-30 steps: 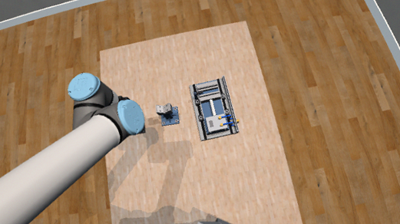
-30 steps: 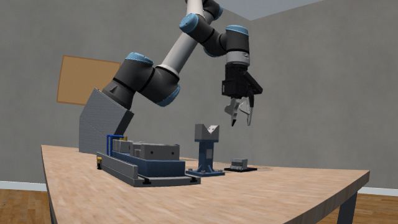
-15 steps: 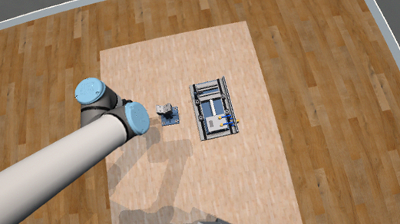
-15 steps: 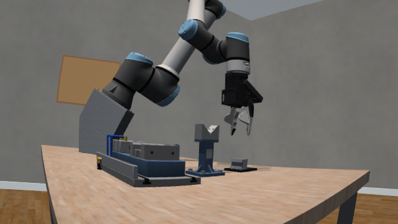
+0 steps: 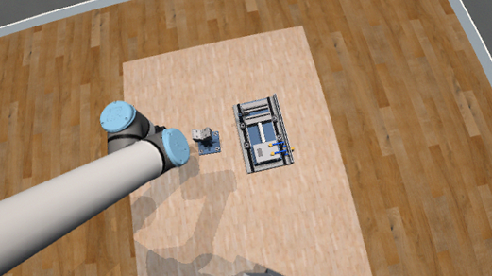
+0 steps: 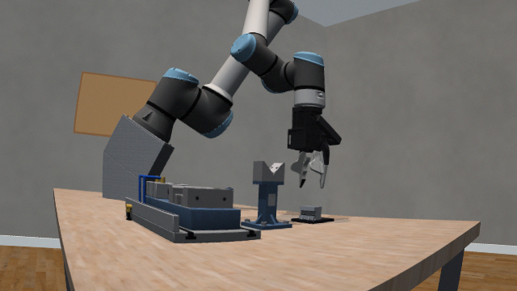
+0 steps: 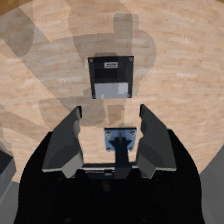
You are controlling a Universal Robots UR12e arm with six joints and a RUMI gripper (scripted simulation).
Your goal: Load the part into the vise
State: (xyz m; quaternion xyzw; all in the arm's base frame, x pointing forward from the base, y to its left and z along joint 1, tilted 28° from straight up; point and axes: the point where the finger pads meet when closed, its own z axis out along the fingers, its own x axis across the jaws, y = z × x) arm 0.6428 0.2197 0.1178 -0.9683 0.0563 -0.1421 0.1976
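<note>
Exterior view: the end effector (image 6: 312, 186) (image 7: 110, 105) hangs released, fingers apart; below it the block (image 6: 310, 212) (image 7: 111, 90) sits on the infeed plate (image 6: 326, 220) (image 7: 93, 75), on the worktop (image 6: 323, 255) (image 7: 180, 90).

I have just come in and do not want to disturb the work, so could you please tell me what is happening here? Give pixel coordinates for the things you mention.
A robot arm (image 5: 71, 201) (image 6: 230, 77) is to load the part (image 6: 310, 212) (image 7: 111, 90) into the vise (image 6: 210, 216) (image 5: 268, 152). Nothing is being handled at this moment: the gripper (image 6: 312, 186) (image 7: 110, 105) hangs above the table (image 5: 187, 226) (image 6: 323, 255) (image 7: 185, 90), open. The part lies on the infeed plate (image 6: 298, 220) (image 7: 107, 74). The V-block (image 6: 262, 174) (image 5: 202, 135), standing between the plate and the vise, holds nothing.
</note>
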